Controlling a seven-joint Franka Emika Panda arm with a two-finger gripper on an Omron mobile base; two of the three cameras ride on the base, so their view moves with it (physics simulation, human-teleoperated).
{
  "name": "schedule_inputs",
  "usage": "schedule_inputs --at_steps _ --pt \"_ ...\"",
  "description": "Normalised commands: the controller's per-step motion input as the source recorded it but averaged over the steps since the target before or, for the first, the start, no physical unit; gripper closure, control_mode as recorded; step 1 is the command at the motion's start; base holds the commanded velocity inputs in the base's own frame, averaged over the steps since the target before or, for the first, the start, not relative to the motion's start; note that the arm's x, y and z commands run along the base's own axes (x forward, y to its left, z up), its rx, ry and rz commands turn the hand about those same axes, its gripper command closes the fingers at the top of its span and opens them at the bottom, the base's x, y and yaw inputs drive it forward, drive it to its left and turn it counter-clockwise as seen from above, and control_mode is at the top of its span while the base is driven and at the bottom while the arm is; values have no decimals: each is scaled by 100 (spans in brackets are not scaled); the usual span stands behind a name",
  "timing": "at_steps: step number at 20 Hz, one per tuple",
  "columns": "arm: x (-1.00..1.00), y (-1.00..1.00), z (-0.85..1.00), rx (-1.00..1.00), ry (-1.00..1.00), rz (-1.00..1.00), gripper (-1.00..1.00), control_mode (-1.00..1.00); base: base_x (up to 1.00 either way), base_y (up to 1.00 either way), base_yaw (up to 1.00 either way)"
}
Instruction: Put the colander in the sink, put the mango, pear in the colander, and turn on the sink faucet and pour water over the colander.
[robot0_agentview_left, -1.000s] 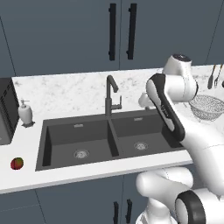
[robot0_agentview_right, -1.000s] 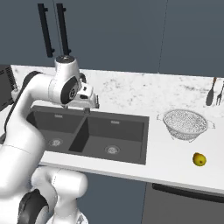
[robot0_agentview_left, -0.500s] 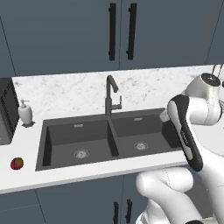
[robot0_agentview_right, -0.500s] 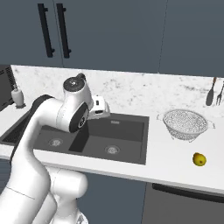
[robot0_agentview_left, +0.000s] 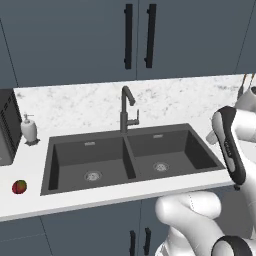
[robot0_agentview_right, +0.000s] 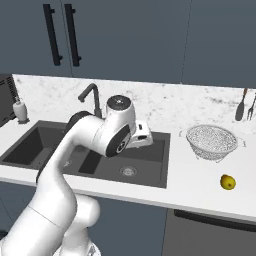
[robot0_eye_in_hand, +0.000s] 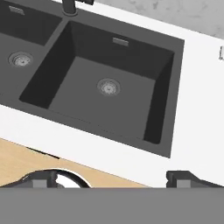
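Observation:
The dark double-basin sink (robot0_agentview_left: 132, 155) lies empty, its right basin (robot0_eye_in_hand: 109, 87) under my gripper (robot0_eye_in_hand: 113, 178). Both fingertips (robot0_eye_in_hand: 43, 178) stand far apart with nothing between them, so the gripper is open. My hand (robot0_agentview_right: 141, 135) hovers over the sink's right half. The wire-mesh colander (robot0_agentview_right: 212, 141) stands upright on the counter right of the sink. The yellow pear (robot0_agentview_right: 227, 182) lies in front of it near the counter edge. Far to the left, the red mango (robot0_agentview_left: 19, 187) rests on the counter. The gooseneck faucet (robot0_agentview_left: 126, 107) rises behind the sink's divider.
A white soap dispenser (robot0_agentview_left: 28, 129) and a dark appliance (robot0_agentview_left: 4, 127) stand at the left of the marble counter (robot0_agentview_left: 190, 97). Utensils (robot0_agentview_right: 245, 105) hang on the back wall at the right. Dark cabinets with black handles (robot0_agentview_left: 137, 35) hang above.
My arm has swung to the right across the sink, from in front of the faucet toward the right basin's side. The gripper stays open. No object has moved.

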Motion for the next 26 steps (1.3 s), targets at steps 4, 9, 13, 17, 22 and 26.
schedule_inputs --at_steps 4,9,13,17,22,26 --pt "21 -82 -18 -1 9 -7 -100 -100 0 0 0" --pt "25 -75 -20 -4 0 -12 -100 -100 0 0 0" --pt "30 -64 -18 -7 0 -16 -100 -100 0 0 0" --pt "42 -42 -17 -15 2 -13 -100 -100 0 0 0" --pt "42 -33 -13 -14 0 0 -100 -100 0 0 0" --pt "36 -42 -15 -1 0 8 -100 -100 0 0 0"
